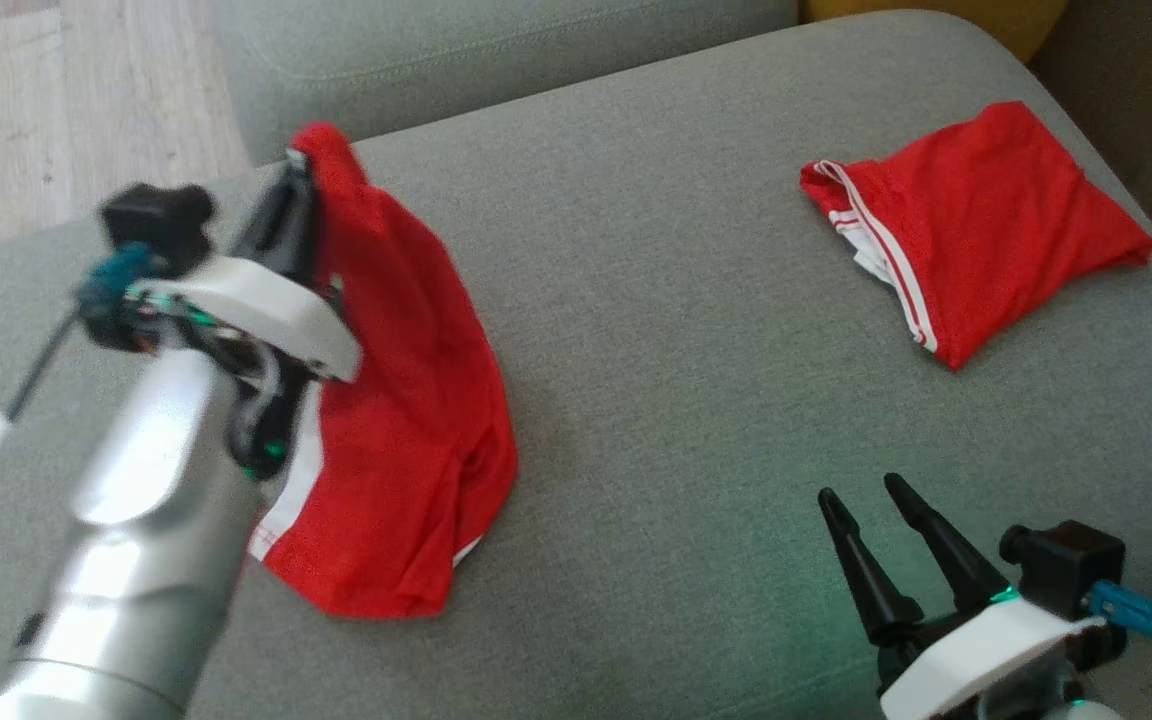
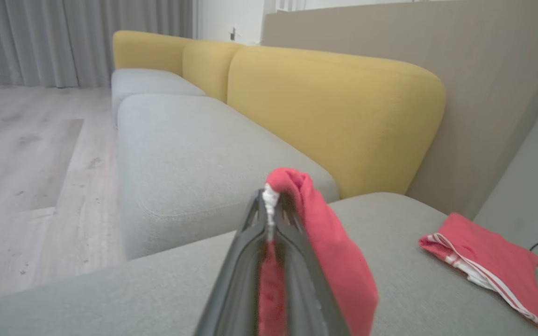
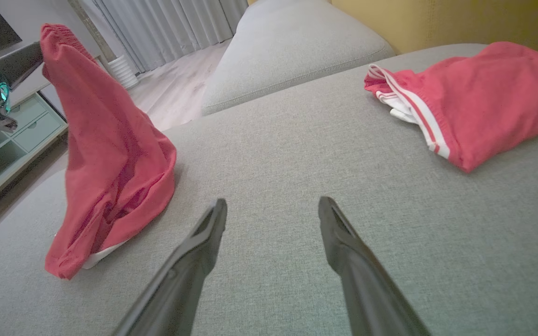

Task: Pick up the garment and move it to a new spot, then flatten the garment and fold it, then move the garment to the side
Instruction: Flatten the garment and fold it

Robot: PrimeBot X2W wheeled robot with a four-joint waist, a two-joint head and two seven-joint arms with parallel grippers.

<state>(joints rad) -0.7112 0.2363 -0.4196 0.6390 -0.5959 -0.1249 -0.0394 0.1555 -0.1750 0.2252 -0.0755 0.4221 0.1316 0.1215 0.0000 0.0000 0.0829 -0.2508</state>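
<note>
Left gripper is clenched on the top edge of a red garment, holding it up in a drooping cone; the garment's lower hem rests on the left part of a grey cushion; right gripper hovers at the front right, fingers spread, grasping nothing; a second garment, red with white stripes, lies folded at the far right, well apart.

Grey sofa seat, yellow backrests, pale wood floor, grey curtains.
</note>
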